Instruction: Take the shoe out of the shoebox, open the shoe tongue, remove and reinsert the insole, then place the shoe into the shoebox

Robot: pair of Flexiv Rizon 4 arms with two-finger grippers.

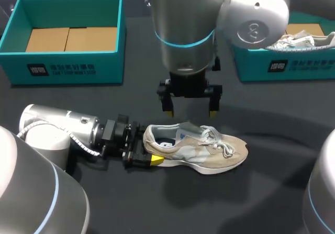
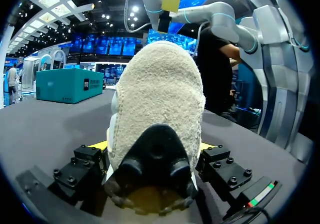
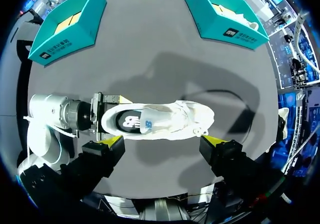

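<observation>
A beige and white shoe stands upright on the dark table, toe pointing right. Its dark insole shows inside the opening. My left gripper lies low on the table at the heel, with its fingers set wide against both sides of the heel, shut on it. In the left wrist view the heel fills the space between the left gripper fingers. My right gripper hangs above the shoe, pointing down, open and empty. In the right wrist view the shoe lies just ahead of the right gripper.
A teal shoebox with a bare cardboard floor stands at the back left. A second teal box at the back right holds another shoe. Open tabletop lies in front of and to the right of the shoe.
</observation>
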